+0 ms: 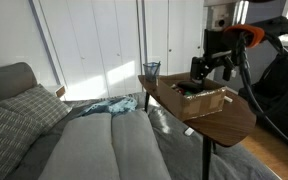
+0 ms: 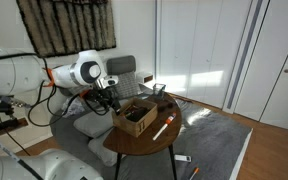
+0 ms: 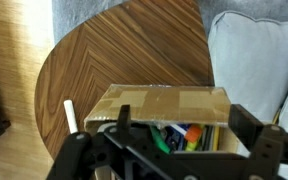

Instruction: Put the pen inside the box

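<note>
The pen cannot be told apart from the dark and coloured items crowding the box (image 3: 164, 101), a shallow cardboard container on the wooden table (image 3: 134, 50). The gripper (image 3: 183, 115) hangs directly over the box, its fingers spread wide apart. A short white object (image 3: 69, 113) lies on the tabletop just beside the box. In both exterior views a mesh cup (image 1: 151, 71) stands near the table's edge, apart from the box, with grey cushions (image 1: 104, 145) alongside.
</note>
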Motion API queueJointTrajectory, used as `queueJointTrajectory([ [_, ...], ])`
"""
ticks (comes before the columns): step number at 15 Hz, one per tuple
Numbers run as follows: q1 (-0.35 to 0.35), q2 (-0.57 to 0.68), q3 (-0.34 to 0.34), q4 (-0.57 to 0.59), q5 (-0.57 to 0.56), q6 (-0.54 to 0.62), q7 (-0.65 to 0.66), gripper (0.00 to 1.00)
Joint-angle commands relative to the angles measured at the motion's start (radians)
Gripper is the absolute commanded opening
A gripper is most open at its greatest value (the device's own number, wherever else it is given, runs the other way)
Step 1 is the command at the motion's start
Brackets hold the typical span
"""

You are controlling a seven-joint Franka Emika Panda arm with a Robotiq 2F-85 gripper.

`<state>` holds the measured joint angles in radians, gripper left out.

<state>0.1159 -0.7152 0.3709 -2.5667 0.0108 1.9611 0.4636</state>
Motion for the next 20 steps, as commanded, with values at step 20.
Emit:
queueJointTrajectory([
  [20, -0.075, 0.191, -0.350, 0.133, 0.063, 0.163, -0.431, 1.00],
])
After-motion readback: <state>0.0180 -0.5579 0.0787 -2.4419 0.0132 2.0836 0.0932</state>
